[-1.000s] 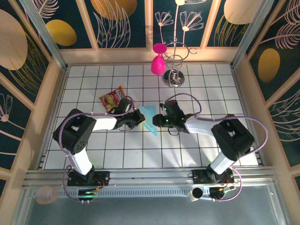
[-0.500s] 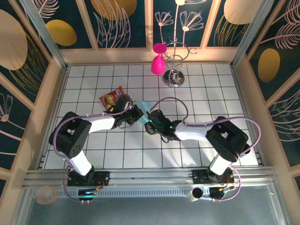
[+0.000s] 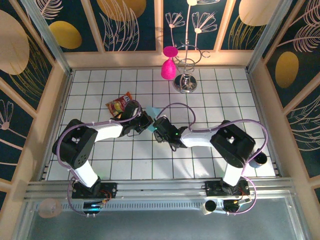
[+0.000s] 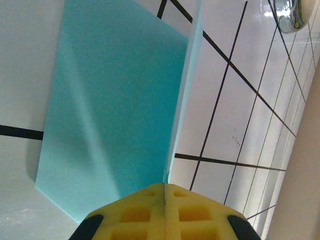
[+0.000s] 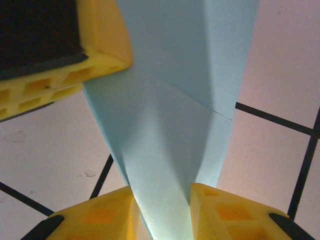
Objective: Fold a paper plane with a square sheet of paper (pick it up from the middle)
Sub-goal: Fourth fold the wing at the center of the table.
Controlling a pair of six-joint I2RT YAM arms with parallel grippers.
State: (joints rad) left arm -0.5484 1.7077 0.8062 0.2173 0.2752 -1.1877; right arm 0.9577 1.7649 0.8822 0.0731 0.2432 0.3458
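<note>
only the left pincer grips the paper plane: left pincer clamped tight, right pincer narrow.

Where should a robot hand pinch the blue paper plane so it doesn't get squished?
Best on the standing centre fold of the paper plane, jaws closing from both sides of that ridge. The wings spread thin and flat, so the doubled crease looks like the stiffest part. The left gripper already pinches that fold edge, and the right gripper straddles the narrow end.
</note>
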